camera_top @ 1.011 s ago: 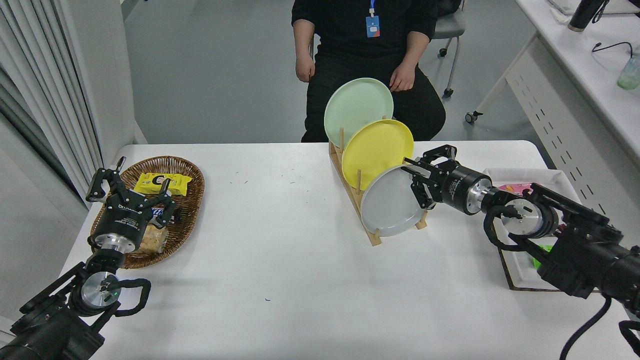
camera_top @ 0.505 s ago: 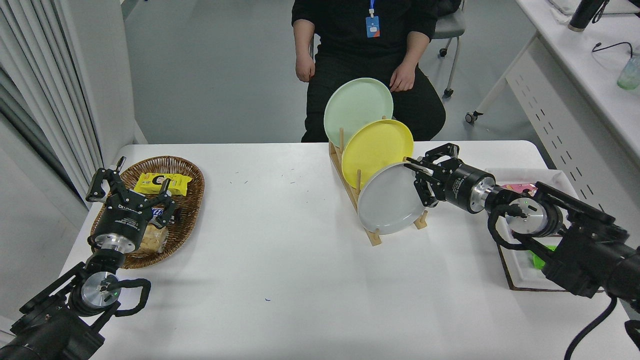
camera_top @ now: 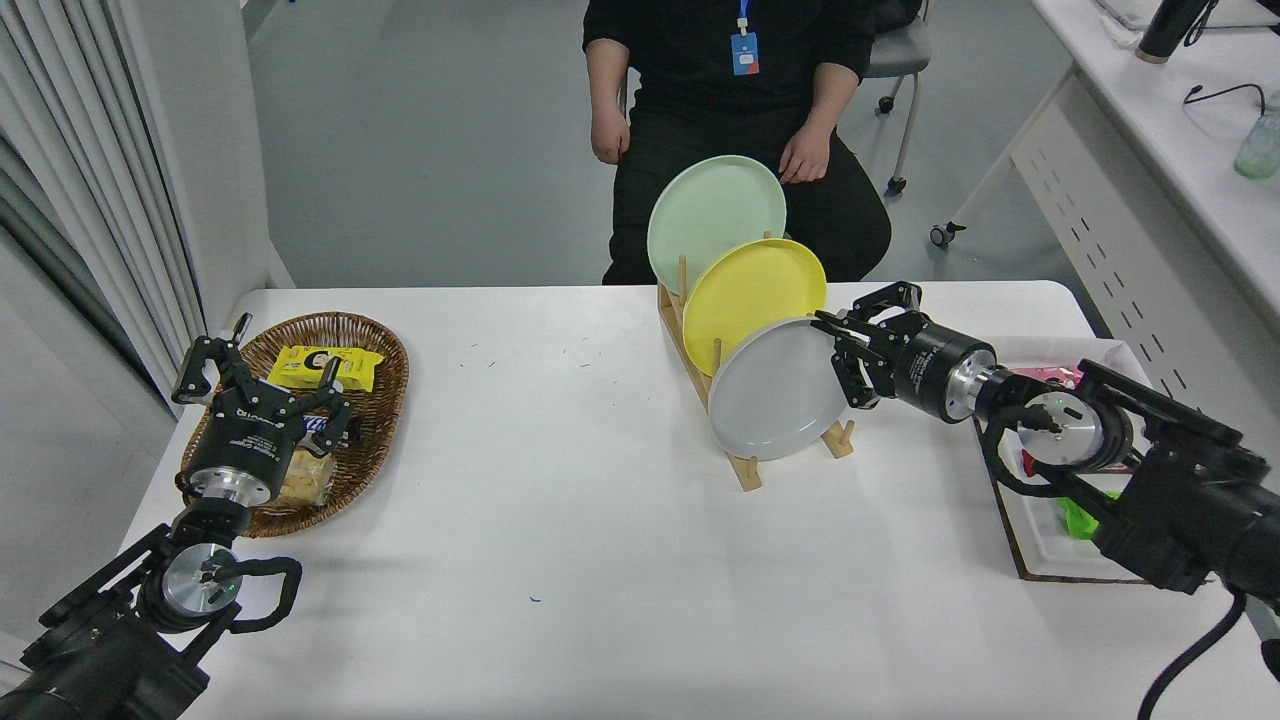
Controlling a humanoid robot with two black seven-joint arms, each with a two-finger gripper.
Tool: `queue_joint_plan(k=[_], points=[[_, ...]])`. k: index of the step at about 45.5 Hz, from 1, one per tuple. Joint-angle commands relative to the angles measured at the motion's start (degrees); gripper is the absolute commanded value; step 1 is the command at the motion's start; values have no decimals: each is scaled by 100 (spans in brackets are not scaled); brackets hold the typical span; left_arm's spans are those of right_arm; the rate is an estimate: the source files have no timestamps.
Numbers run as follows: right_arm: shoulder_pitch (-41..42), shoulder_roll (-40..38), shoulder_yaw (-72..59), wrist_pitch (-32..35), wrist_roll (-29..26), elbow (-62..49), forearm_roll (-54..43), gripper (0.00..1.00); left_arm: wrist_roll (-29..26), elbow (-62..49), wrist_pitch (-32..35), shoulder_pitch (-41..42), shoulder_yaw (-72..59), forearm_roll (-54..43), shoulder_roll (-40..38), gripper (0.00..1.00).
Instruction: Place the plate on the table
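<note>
The pale grey plate [camera_top: 775,392] stands tilted on edge at the front slot of a wooden rack [camera_top: 742,468]. My right gripper [camera_top: 842,360] is shut on the plate's right rim and holds it. The yellow plate [camera_top: 752,292] and the mint green plate [camera_top: 712,215] stand behind it in the same rack. The white table [camera_top: 560,520] lies open in front of and left of the rack. My left gripper [camera_top: 262,375] is parked open over the wicker basket at the lower left.
A wicker basket [camera_top: 372,432] with snack packets sits at the left. A white tray [camera_top: 1040,540] of packets lies under my right arm at the right edge. A person [camera_top: 735,110] sits at the far side, hands on their lap.
My right gripper has shifted the grey plate a little to the left in the rack. The left arm has not moved.
</note>
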Motion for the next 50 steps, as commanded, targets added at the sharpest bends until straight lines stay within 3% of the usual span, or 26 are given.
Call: queue_joint_plan(k=[1,50], points=[[1,-81,-7,0,0,85,11,0,1,0,0,0,0,0,0,98],[-78,-697,89,-554,0,1342,556,0,-8,0,0,0,0,0,0,98]])
